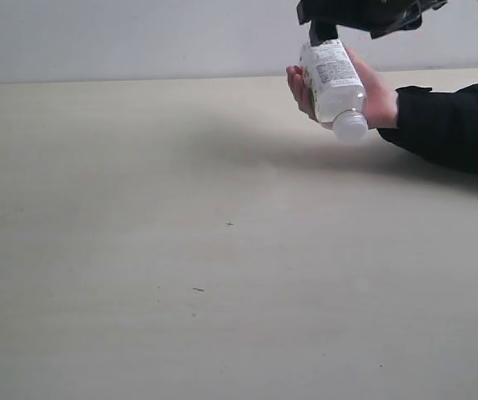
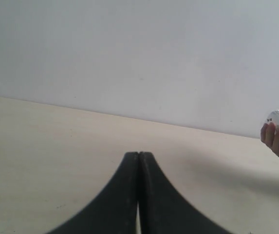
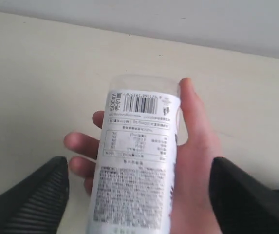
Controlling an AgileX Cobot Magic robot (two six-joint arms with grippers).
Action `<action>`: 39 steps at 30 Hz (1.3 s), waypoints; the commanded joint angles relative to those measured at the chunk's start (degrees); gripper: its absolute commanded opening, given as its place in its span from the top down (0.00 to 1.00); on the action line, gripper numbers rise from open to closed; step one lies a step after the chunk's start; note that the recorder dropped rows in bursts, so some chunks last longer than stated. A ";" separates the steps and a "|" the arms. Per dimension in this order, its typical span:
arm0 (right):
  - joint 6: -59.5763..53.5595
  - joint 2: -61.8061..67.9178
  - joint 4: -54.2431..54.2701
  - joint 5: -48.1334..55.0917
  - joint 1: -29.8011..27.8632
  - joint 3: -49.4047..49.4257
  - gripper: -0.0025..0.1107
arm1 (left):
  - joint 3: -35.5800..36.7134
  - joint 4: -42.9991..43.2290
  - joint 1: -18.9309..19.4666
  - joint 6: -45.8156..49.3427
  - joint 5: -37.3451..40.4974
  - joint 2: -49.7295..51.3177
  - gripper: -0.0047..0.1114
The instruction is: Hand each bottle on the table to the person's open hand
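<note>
Right claw (image 3: 139, 168) spread, bottle (image 1: 332, 83) between, in hand (image 1: 375, 98)

table (image 1: 122, 167): pale beige, faint wood grain | on it: tiny dark specks (image 1: 198, 289) near middle

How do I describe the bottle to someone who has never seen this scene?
On the far right of the pale table, a person's open hand in a black sleeve is held out. The bottle lies tilted in its palm. Its white printed label and white cap set it apart from skin and sleeve.
</note>
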 commanded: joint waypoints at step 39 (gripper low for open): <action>7.10 -83.00 7.37 -21.83 -0.14 64.94 0.98 | 0.00 0.19 -0.35 0.04 -0.60 -0.32 0.96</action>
